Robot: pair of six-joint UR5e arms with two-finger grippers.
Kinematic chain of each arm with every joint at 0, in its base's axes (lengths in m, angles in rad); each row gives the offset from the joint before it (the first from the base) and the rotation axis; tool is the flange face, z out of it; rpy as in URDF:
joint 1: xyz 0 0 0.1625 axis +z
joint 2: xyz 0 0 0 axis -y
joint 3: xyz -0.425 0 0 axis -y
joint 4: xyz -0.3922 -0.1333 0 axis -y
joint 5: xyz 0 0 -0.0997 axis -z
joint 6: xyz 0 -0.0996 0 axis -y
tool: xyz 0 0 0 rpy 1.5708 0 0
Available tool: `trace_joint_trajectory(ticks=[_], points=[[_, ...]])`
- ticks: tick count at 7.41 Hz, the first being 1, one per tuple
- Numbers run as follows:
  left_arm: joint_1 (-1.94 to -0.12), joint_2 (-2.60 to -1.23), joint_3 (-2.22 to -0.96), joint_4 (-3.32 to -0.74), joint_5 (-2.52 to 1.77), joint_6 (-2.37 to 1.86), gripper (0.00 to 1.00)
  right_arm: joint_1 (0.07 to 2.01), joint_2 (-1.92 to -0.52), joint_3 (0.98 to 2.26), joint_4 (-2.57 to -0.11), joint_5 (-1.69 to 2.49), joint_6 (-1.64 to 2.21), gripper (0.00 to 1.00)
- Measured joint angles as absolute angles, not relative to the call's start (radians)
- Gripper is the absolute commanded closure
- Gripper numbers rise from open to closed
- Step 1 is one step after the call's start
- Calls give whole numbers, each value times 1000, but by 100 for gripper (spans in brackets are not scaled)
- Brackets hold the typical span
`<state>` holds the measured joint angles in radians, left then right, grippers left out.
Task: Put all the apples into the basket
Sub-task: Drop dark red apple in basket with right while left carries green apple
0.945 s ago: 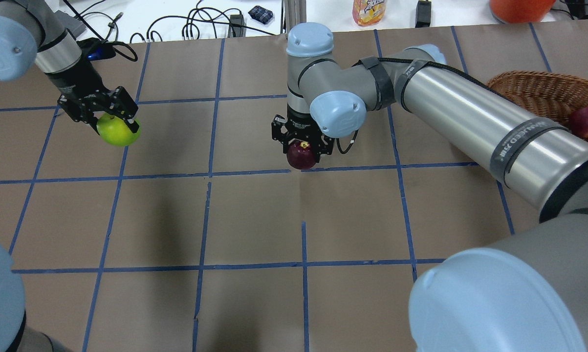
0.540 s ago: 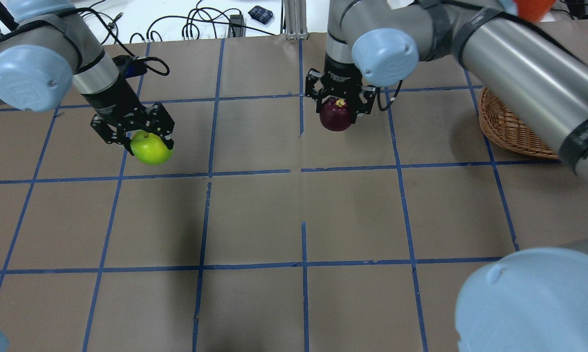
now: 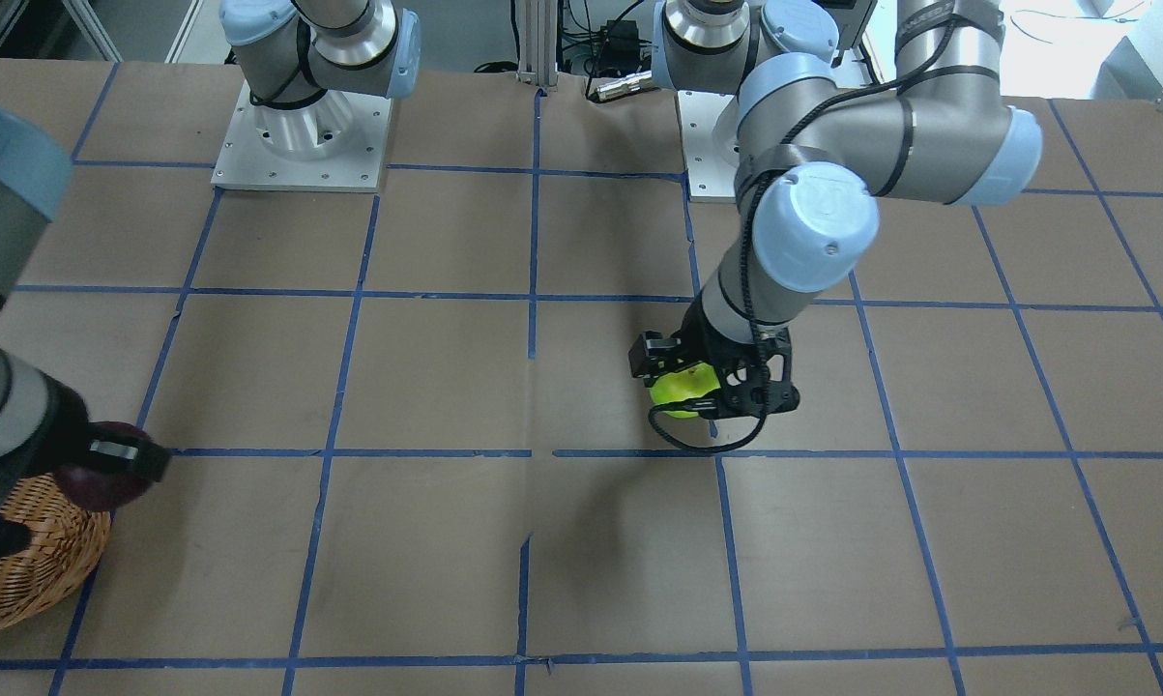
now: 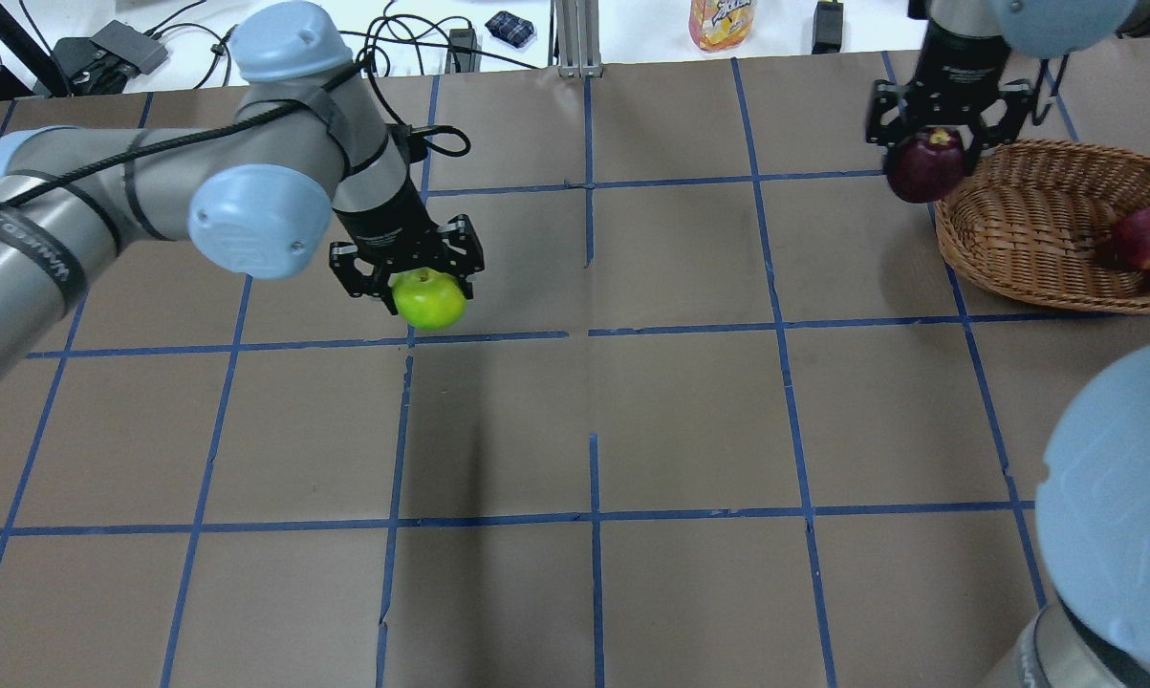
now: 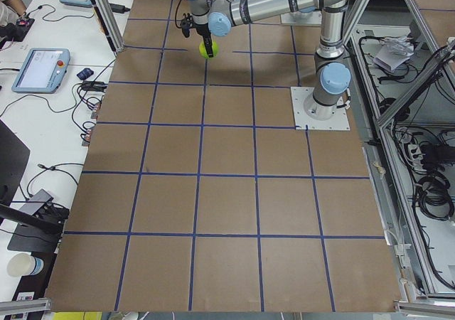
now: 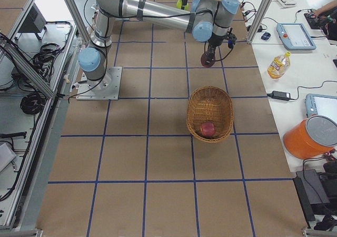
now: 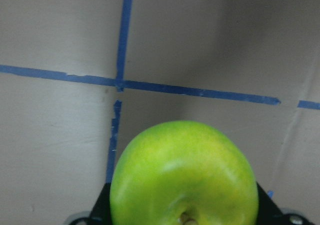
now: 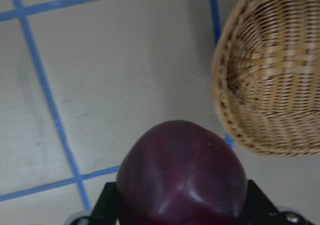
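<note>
My left gripper (image 4: 412,282) is shut on the bright green apple (image 4: 428,299) and holds it above the table, left of centre; the apple fills the left wrist view (image 7: 184,177) and shows in the front view (image 3: 683,390). My right gripper (image 4: 940,143) is shut on the dark maroon apple (image 4: 924,165), held in the air just left of the wicker basket's rim (image 4: 976,258). The maroon apple also shows in the right wrist view (image 8: 182,177) beside the basket (image 8: 272,75). The red apple (image 4: 1148,236) lies inside the basket.
Brown paper with a blue tape grid covers the table (image 4: 594,420). Cables, a juice bottle (image 4: 720,21) and an orange object lie beyond the far edge. The arm bases (image 3: 301,135) stand at the robot's side.
My left gripper carried the green apple to the right, toward the table's centre. My right gripper carried the maroon apple to the right, up to the basket's left rim.
</note>
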<state>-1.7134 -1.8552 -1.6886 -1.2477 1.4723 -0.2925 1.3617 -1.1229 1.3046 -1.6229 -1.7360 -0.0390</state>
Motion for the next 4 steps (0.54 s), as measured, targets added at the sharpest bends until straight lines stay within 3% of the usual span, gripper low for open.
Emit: trace_joint_trajectory(ticks=[4], points=[[-1885,-2037,-1685,-850,1469,-475,76,1150,-1062,1308,-1724,-1782,-368,100]])
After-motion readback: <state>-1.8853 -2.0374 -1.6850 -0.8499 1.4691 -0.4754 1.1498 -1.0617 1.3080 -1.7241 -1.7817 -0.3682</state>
